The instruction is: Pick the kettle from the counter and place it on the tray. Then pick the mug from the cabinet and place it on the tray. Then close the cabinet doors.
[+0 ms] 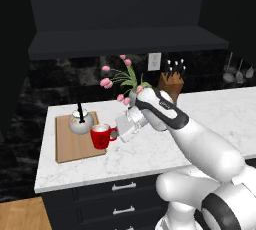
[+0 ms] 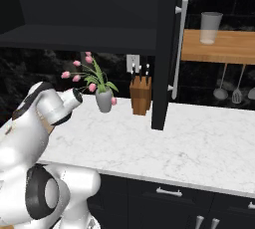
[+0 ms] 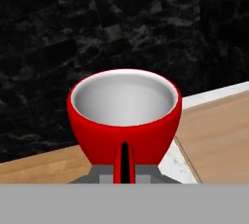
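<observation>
Red mug (image 1: 101,136) upright beside kettle (image 1: 80,122) on tray (image 1: 72,145).

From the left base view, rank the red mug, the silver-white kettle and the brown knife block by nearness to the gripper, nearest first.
1. Small bright red mug, at the gripper, which is shut on its handle, at the light-brown wooden tray's right edge.
2. Squat silver-white kettle, further left, on the tray.
3. Brown knife block, far right, against the back wall.
</observation>
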Tool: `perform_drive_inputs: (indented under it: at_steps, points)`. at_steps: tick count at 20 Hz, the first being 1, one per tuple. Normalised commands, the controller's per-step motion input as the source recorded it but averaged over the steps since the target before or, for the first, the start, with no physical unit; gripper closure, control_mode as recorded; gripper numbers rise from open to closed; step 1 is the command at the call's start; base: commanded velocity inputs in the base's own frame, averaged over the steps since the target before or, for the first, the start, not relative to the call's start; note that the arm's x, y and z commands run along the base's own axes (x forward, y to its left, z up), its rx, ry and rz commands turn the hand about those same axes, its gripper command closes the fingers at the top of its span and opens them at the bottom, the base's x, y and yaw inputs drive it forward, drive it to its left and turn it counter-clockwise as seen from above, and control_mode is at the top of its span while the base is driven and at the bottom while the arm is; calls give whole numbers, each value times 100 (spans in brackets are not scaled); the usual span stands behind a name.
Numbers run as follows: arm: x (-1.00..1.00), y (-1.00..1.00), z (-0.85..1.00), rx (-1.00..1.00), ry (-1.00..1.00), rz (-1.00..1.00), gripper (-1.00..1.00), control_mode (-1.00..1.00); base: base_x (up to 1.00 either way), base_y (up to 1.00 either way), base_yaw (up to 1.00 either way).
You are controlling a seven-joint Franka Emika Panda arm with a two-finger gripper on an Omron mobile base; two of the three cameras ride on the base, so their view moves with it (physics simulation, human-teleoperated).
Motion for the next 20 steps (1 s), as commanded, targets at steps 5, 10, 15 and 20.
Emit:
perform_drive_inputs:
  at_steps: [5, 10, 15, 20]
  points:
    - [59, 43, -29, -8, 0, 0, 100, -100, 0, 0, 0]
    - [41, 30, -39, 0, 0, 0, 100, -100, 0, 0, 0]
    - [39, 28, -44, -2, -1, 0, 100, -100, 0, 0, 0]
    - [31, 19, -35, -4, -2, 0, 100, -100, 0, 0, 0]
